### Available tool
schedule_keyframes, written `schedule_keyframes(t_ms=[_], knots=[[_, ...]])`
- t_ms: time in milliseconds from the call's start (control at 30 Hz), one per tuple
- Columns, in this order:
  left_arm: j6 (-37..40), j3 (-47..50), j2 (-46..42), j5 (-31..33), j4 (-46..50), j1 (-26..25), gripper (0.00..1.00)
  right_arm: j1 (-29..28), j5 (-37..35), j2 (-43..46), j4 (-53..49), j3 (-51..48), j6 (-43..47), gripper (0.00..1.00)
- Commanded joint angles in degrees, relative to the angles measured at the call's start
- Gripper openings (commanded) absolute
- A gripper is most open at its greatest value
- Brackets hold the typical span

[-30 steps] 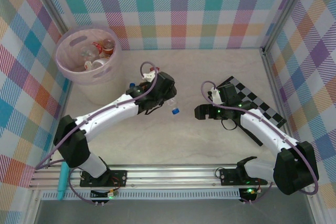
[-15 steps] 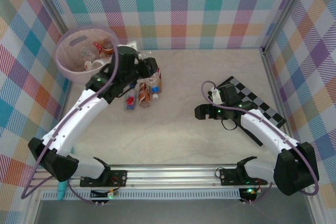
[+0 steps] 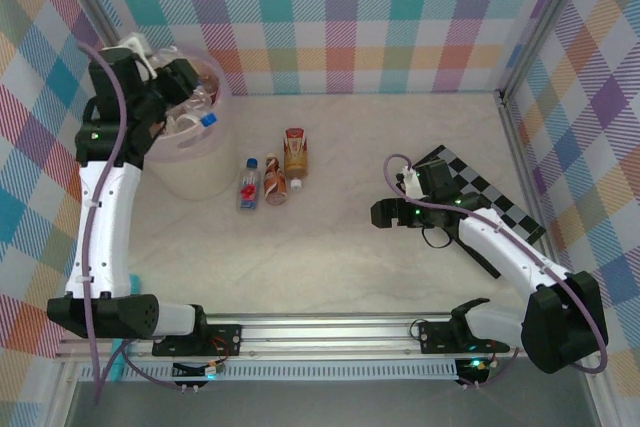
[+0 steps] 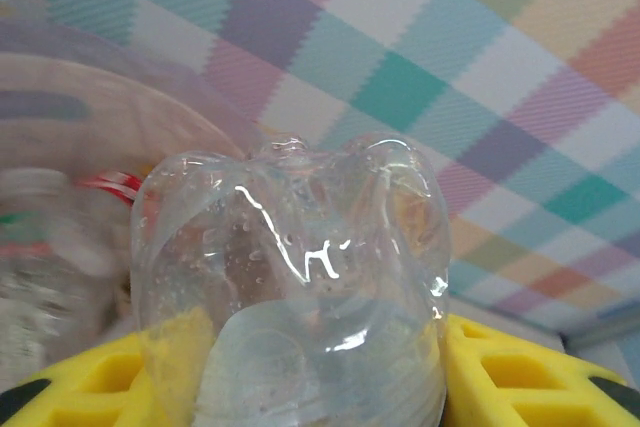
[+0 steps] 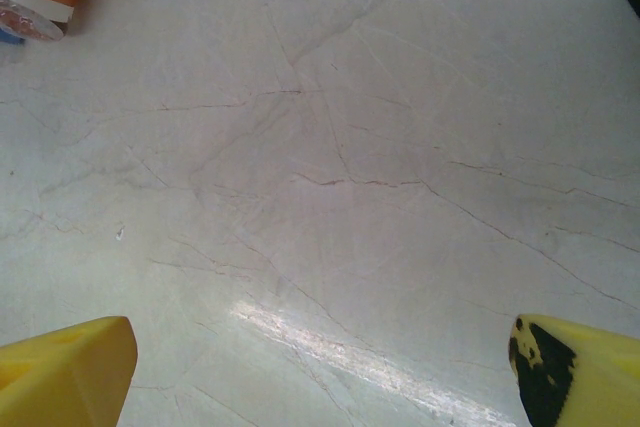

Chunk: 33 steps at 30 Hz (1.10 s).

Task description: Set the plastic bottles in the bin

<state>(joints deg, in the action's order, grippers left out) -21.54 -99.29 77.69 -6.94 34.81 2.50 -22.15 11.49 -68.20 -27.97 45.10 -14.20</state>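
Since a second ago your left arm has swung from the middle of the table (image 3: 340, 277) out to the far-left corner. Your left gripper (image 3: 188, 95) now hangs over the bin (image 3: 190, 175). Its fingers (image 4: 90, 382) press on either side of a clear bottle (image 4: 290, 277), whose blue cap (image 3: 208, 119) points toward the bin's near-right rim. More bottles lie inside the bin beneath it, blurred in the left wrist view. That arm's forearm and purple cable cross the bin's left edge, and the plaid wall (image 3: 340, 17) stands close behind.

Just right of the bin, three bottles lie side by side on the table, apart from its wall: a red-labelled clear one (image 3: 247, 183), an orange-brown one (image 3: 274, 178) and a brown one (image 3: 295, 154).

Well to their right, your right gripper (image 3: 378, 213) has not moved. It hovers low over bare table, jaws spread wide with nothing between them. A checkered card (image 3: 490, 197) lies partly under that arm.
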Motion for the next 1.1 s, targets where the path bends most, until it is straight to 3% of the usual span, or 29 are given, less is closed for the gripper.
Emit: schedule_keyframes(t_ms=[0, 267, 400, 833, 1067], knots=[[0.83, -1.26, 0.98, -2.69, -3.02, 4.91, 0.23, -0.26, -0.56, 1.39, -0.68, -0.39, 0.22, 0.96], [0.66, -1.09, 3.62, 2.72, -8.46, 15.7, 0.16, -0.27, 1.51, 2.5, -1.39, 0.69, -0.57, 0.96], [5.49, -4.39, 7.66, 7.37, -6.93, 15.87, 0.16, -0.28, 1.12, 2.48, -2.45, 1.21, -0.22, 0.96], [21.48, -17.17, 23.76, 10.7, 3.78, 15.44, 0.17, -0.28, 1.7, 0.69, -1.24, 0.34, -0.65, 0.95], [34.28, -22.88, 29.88, 12.64, 13.75, 12.2, 0.26, -0.26, 2.61, -0.66, 0.02, 0.36, -1.32, 0.96]])
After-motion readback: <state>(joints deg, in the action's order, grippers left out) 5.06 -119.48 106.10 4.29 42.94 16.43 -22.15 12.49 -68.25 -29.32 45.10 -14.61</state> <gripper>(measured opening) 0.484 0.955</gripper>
